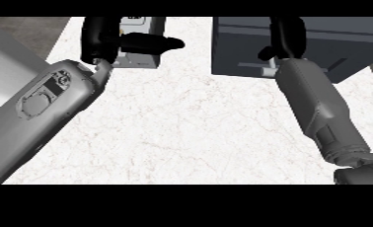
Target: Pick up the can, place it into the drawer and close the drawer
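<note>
The can (138, 59), light grey with a pale label end, is at the counter's far side, left of centre. My left hand (100, 38) is close by it, and the thumb (160, 43) crosses its middle and hides part of it. The dark grey drawer unit (342, 43) stands at the far right, with a pale handle (253, 66) on its front. My right hand (287, 33) lies over the drawer's front with straight fingers, its thumb just above the handle. The inside of the drawer does not show.
The white marble counter (189, 122) spreads between my two grey forearms. A darker floor strip (29, 28) shows beyond the counter's left edge.
</note>
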You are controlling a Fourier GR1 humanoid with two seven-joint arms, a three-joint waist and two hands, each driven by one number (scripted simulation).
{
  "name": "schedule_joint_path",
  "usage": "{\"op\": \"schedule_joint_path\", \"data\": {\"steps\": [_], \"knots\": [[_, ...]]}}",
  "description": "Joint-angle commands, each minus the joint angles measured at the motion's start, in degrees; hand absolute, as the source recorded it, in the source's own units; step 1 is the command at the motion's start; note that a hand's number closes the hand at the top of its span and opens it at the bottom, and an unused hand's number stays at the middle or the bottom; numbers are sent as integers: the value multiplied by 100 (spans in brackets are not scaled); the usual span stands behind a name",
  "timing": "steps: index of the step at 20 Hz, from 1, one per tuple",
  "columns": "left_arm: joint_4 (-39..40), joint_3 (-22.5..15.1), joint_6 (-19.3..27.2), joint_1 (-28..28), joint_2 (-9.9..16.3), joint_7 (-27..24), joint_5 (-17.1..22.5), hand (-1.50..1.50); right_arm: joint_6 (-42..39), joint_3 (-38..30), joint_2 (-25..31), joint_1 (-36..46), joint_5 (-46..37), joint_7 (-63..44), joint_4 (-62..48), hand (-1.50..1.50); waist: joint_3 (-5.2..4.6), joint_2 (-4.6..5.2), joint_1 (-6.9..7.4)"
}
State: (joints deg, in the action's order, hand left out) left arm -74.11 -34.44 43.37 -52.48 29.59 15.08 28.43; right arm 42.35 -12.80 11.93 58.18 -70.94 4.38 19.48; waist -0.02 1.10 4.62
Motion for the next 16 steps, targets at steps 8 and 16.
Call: {"op": "schedule_joint_path", "data": {"steps": [8,16], "knots": [[-475,5,-62,514,98,-83,-141,-150,-117,-581,-35,783,612,589,-359,-150,29,94,160],[-637,231,-146,852,290,-155,-64,-150,-645,-1492,-456,920,1807,1621,-146,-150,29,16,42]]}}
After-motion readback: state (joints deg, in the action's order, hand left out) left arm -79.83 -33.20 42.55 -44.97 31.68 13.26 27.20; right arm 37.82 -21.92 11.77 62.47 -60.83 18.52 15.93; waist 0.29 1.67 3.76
